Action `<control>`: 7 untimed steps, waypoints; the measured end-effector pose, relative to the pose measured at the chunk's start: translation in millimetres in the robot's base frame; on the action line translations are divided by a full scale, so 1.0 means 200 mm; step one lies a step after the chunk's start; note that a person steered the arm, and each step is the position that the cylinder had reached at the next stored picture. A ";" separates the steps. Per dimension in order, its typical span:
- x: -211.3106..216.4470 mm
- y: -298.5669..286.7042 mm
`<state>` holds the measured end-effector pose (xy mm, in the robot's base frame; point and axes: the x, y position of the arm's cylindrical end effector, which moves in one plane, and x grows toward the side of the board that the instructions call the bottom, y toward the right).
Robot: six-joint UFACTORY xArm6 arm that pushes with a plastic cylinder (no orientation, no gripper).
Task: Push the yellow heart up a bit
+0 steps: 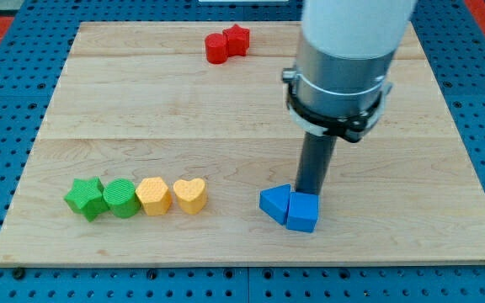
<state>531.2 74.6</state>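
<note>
Yellow heart smooth on pale wood-grain board, my tip rightward touching blue blocks, no fingers.

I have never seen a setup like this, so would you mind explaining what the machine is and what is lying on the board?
There is one picture, from a single camera looking down at a wooden board. The big cylinder is a robot arm ending in a dark rod. It holds nothing; my tip only pushes blocks, and now sits just behind two blue blocks. At the view's lower left is a row: green star, green round block, yellow block, yellow heart. Two red blocks sit at the view's top.
</note>
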 end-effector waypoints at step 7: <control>-0.41 0.19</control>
<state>449.3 112.8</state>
